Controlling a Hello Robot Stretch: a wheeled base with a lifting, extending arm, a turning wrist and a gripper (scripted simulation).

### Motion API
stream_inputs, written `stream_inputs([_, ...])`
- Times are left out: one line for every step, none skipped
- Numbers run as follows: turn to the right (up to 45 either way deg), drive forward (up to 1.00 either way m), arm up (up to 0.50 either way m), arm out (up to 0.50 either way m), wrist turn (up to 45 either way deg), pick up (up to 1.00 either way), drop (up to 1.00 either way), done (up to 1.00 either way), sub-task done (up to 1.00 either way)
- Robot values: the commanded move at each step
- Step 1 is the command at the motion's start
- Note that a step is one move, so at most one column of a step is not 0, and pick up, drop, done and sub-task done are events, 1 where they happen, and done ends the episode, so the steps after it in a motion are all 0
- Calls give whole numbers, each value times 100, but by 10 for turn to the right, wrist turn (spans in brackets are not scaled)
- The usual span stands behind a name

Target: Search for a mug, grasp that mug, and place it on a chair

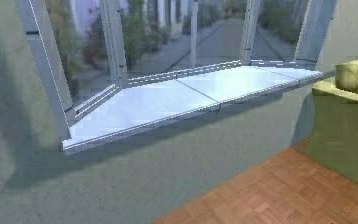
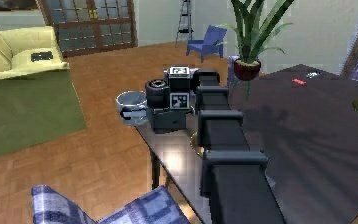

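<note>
The mug hangs at the far end of the claw, just past the dark bench's left edge and clear of it, so search and grasp look done. The claw holds the mug, its finger setting impossible to tell; setting it on a chair, perhaps the blue chair beyond, is left to do.

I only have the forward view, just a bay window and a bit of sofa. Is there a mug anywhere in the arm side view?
Observer: Yes, a clear glass mug shows right beside the claw. I cannot tell whether the claw holds it.
Operator: Any chair out there?
Observer: A blue chair stands near the far wall.
Operator: What furniture is closest?
Observer: A dark table, with a potted plant at its far edge.
</note>
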Motion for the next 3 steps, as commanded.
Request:
stream_inputs([0,0,-34,0,0,0,0,0,0])
stream_inputs([0,0,-32,0,0,0,0,0,0])
stream_inputs([0,0,0,0,0,0,100,0,0])
